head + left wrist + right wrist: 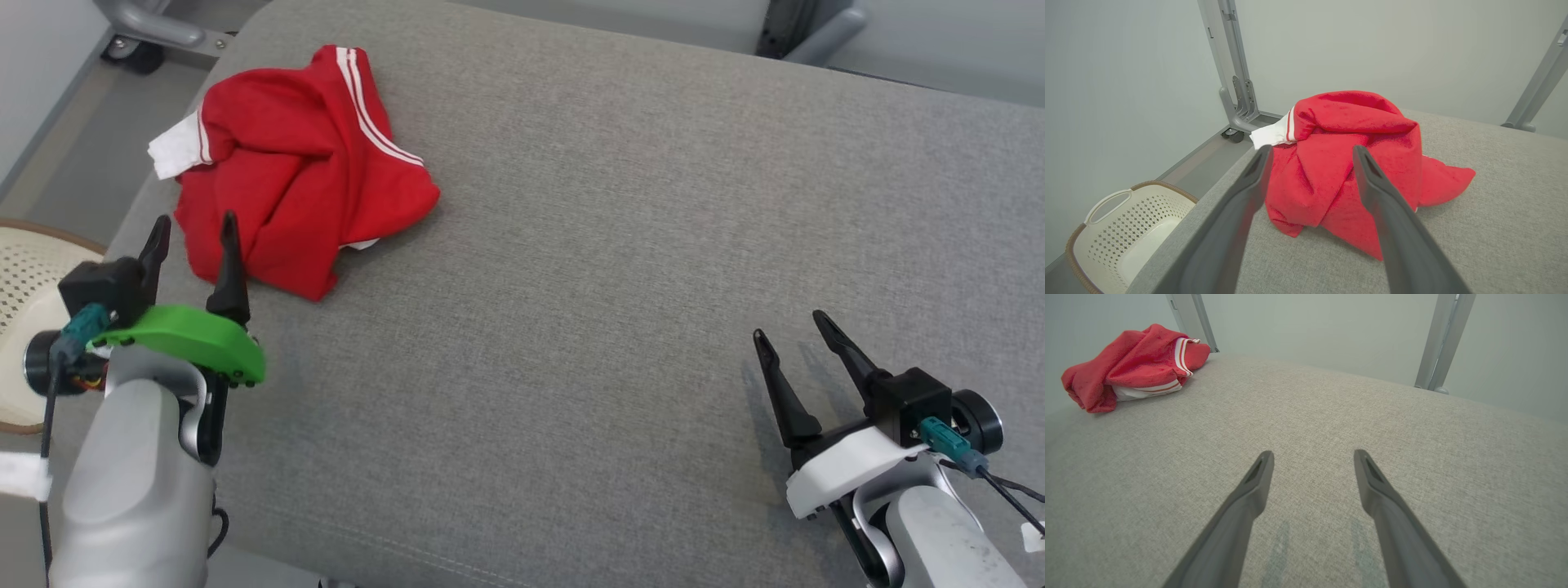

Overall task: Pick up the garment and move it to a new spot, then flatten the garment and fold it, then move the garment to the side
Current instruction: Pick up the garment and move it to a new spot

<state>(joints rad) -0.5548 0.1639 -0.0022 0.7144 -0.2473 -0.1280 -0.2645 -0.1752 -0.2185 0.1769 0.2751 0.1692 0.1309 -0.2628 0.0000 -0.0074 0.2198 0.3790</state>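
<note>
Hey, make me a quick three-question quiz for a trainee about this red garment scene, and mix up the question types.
1. Fill in: the left hand and the right hand are both ____, holding nothing.
2. True or false: the red garment lies folded flat on the grey cushion.
3. Which hand is nearer the garment? A) left B) right
Key: 1 open; 2 false, it is crumpled; 3 A.
</note>
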